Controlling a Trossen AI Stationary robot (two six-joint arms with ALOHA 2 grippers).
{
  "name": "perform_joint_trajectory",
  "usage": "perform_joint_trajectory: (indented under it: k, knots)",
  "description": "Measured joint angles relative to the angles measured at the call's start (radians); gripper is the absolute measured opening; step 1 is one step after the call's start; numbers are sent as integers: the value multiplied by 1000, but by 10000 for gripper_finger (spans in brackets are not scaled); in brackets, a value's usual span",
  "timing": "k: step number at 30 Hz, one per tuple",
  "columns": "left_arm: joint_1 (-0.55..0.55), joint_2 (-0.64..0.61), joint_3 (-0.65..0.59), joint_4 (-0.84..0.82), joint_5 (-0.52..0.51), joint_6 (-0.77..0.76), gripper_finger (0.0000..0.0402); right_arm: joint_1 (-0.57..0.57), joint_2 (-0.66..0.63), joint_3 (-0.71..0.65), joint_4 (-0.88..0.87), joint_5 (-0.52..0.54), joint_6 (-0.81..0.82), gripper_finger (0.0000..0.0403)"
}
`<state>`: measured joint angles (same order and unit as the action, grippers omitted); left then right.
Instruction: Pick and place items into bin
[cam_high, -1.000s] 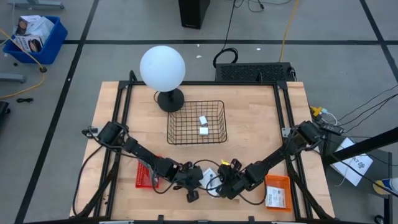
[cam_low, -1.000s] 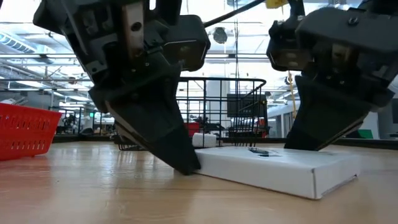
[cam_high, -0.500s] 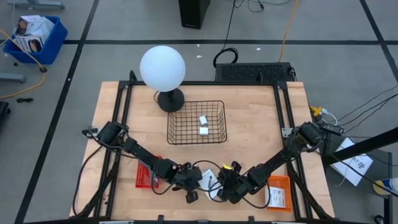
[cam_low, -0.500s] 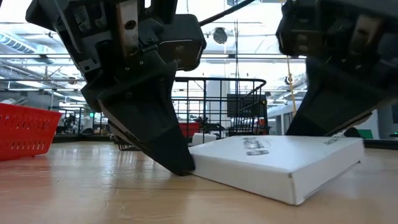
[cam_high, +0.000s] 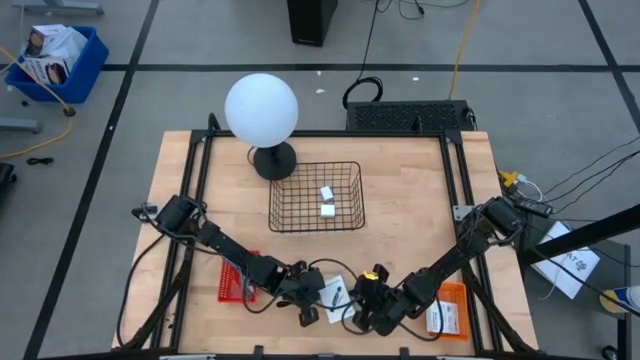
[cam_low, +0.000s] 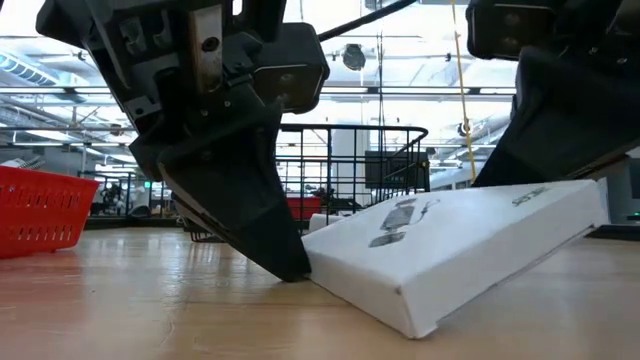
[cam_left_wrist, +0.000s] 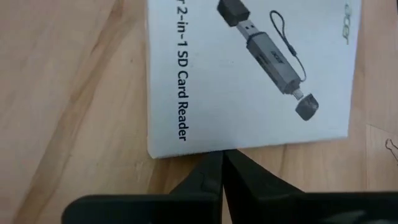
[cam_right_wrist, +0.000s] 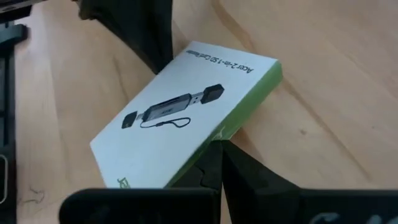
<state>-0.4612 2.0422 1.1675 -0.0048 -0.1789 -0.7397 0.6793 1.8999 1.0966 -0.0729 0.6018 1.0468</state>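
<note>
down at the near edge of the counter (cam_high: 400, 230) the white sd card reader box (cam_low: 450, 245) sits between the two arms, and it lies tipped: one long edge rests on the wood against the tip of the left gripper (cam_low: 290, 265), the opposite edge is lifted onto the tip of the right gripper (cam_right_wrist: 219, 149), whose closed point is wedged under the box's green side. both sets of jaws are pressed together, holding nothing; each is working as a wedge or a stop, not a clamp. from the left wrist view the left gripper's tip touches the middle of one long edge of the box, so the box's long axis runs crosswise to both grippers, with an arm on either long side. both arms are stretched low and forward, wrists pitched down toward the wood. either arm is about equally near; my guess is that the left one, acting as the backstop, would have to open its jaws to take the raised box. farther back, in the middle of the counter, the black wire basket (cam_high: 316, 197) stands well apart from the box, with two small white blocks (cam_high: 326, 202) already in it, and beyond that the globe lamp (cam_high: 261, 110).
</note>
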Motion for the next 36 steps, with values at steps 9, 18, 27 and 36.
perform_joint_trajectory:
  k: [9, 18, 27, 36]
  knots:
    - [5, 3, -1, 7, -70, 0, 25, 11, -2, 9, 96, -16, -27, 0]
    - [7, 5, -1, 16, -95, -24, 7, -7, -2, 8, 117, -1, -72, 0]
    - [2, 5, -1, 15, -106, -58, 13, -14, -1, 6, 119, 11, -100, 0]
    - [2, 5, -1, 14, -119, -61, 21, -33, 1, 3, 184, 43, -157, 0]
